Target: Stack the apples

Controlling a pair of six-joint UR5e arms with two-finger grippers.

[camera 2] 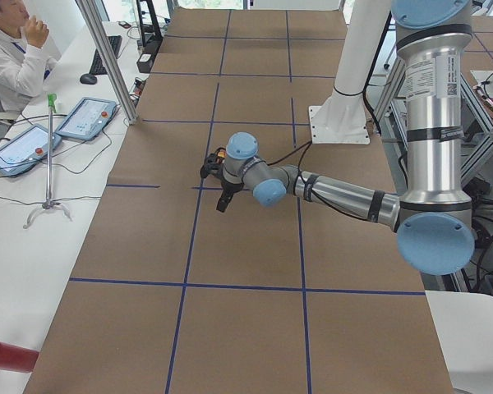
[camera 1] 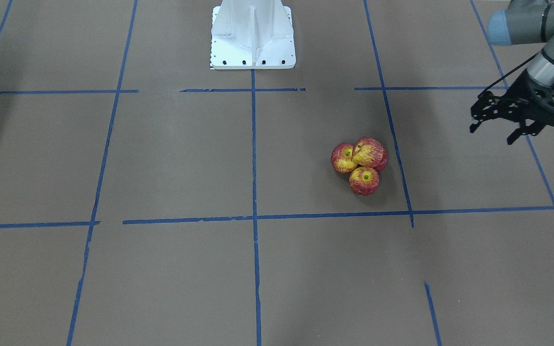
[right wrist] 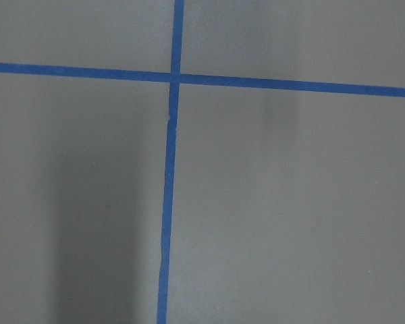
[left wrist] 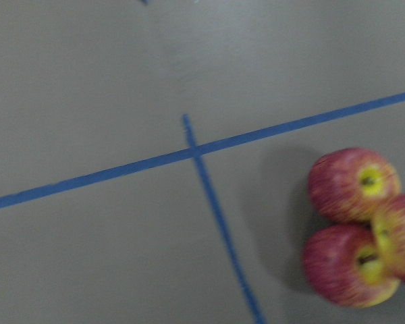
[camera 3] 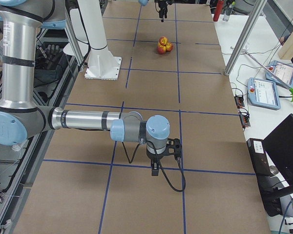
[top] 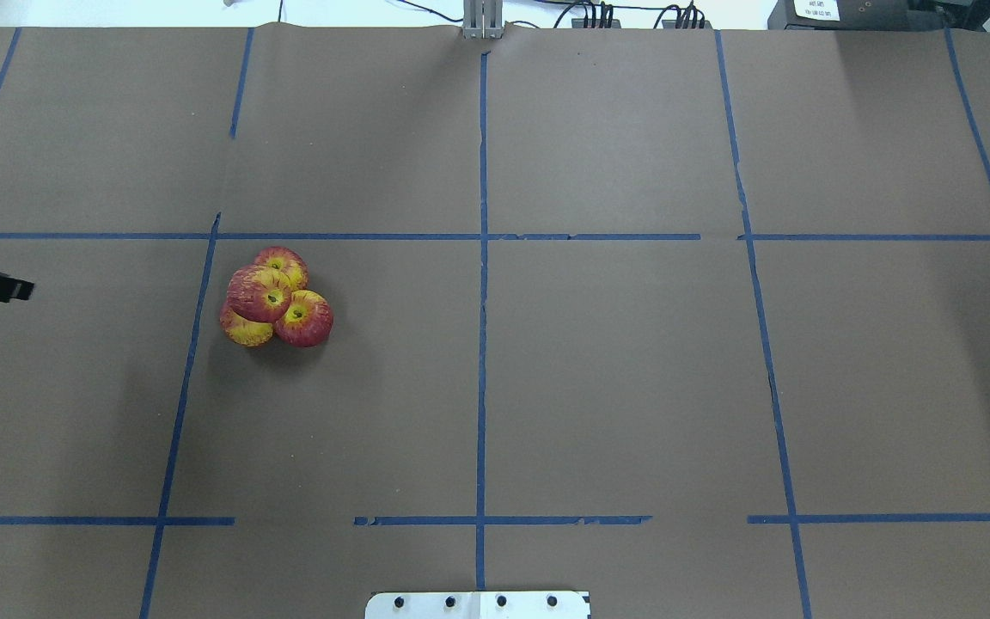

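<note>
Apples (camera 1: 359, 166) sit clustered on the table (camera 1: 306, 269) — three touching at the base, a fourth resting on top — left gripper (camera 1: 491, 134) spread wide and empty, well off to one side, right gripper (camera 3: 155, 169) far away, opening can't tell.

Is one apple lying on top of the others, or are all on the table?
On top: the top apple rests over three apples, hiding part of each.

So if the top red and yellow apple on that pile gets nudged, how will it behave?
The top glossy red-and-yellow apple is round and rests only on the three apples beneath, so it would likely roll off. Its shiny skin may be slippery in a grip.
</note>
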